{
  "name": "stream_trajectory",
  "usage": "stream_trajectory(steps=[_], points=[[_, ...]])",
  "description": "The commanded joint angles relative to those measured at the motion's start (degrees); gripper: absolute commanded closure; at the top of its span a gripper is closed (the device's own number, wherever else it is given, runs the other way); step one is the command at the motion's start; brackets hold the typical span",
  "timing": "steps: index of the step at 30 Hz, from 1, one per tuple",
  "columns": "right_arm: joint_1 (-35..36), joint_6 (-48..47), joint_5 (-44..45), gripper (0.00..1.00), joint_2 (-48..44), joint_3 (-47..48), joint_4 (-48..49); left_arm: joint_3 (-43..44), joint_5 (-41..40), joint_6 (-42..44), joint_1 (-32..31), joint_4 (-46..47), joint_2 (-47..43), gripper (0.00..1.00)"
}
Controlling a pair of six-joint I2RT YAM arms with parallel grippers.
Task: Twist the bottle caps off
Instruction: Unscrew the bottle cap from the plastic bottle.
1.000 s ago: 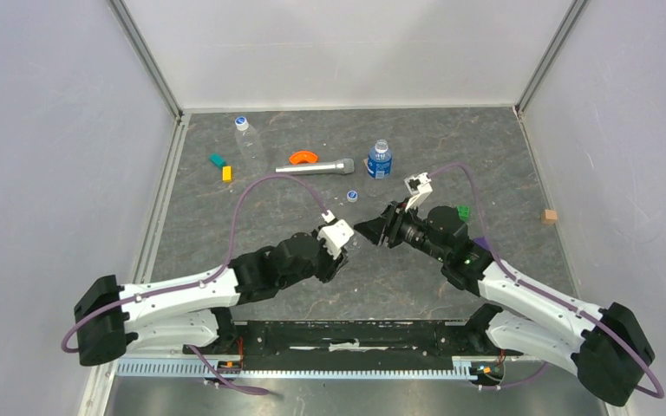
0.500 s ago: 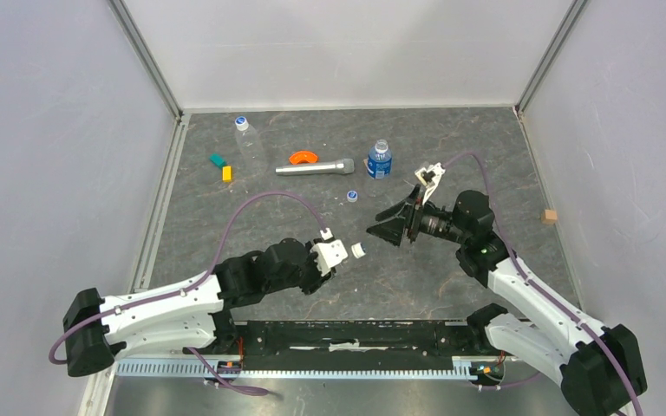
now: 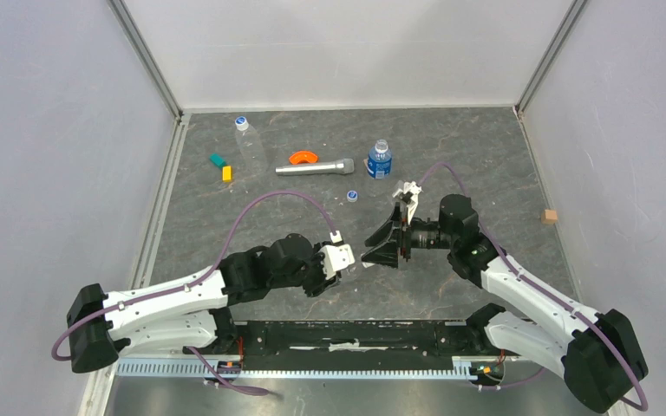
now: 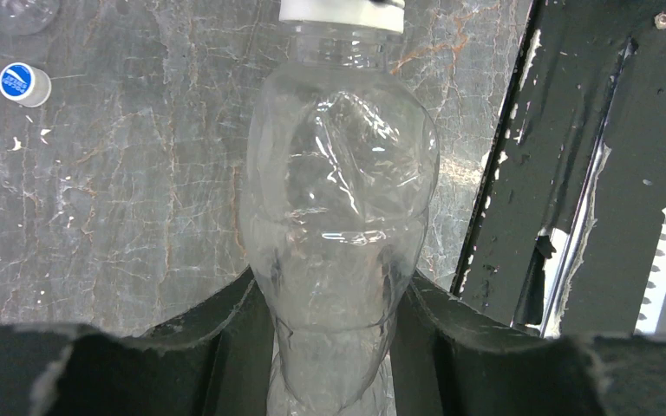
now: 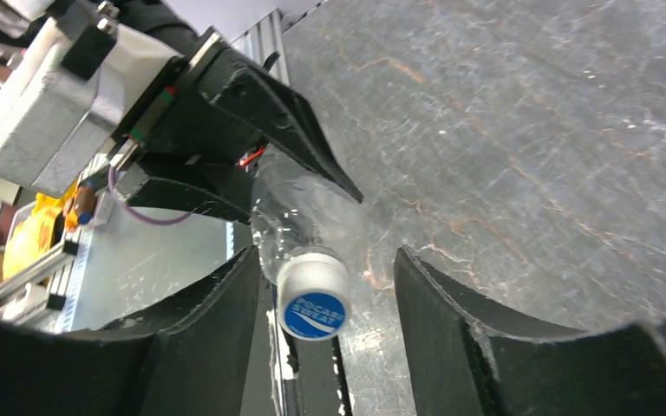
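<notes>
We see our left claw (image 4: 329,290) clenched on 1 clear bottle (image 4: 338,173), near the front middle of the table (image 3: 503,156), our right claw (image 5: 328,260) spread loose around its blue cap (image 5: 314,302), not squeezing, 1 loose cap (image 4: 23,83) lying nearby

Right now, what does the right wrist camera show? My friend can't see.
A blue-topped white cap on a clear bottle sits between the open fingers of the right gripper. The left gripper holds the bottle over a dark table.

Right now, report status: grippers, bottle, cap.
Left gripper shut on clear bottle. Right gripper open, straddling its cap, cap still on. No obstruction seen.
</notes>
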Motion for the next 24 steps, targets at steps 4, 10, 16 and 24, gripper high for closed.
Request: stream_trajectory(steps=[4,10,16,24], points=[[2.0,-4.2,-2.5,0.50,1.6,0.9,0.1,2.7,1.2,1.5,0.2,1.5,0.4,0.93],[2.0,-6.7,-2.5,0.44,0.1,1.3,-2.0,1.8,0.0,1.8,0.3,1.0,-1.6,0.94],[2.0,-5.0,-4.3,0.60,0.0,0.1,1.3,1.7,-0.1,1.7,0.3,0.8,-1.8,0.94],[2.0,-5.8,-5.4,0.73,-0.8,-0.9,3.2,1.4,-0.2,1.5,0.2,0.7,-1.7,0.94]])
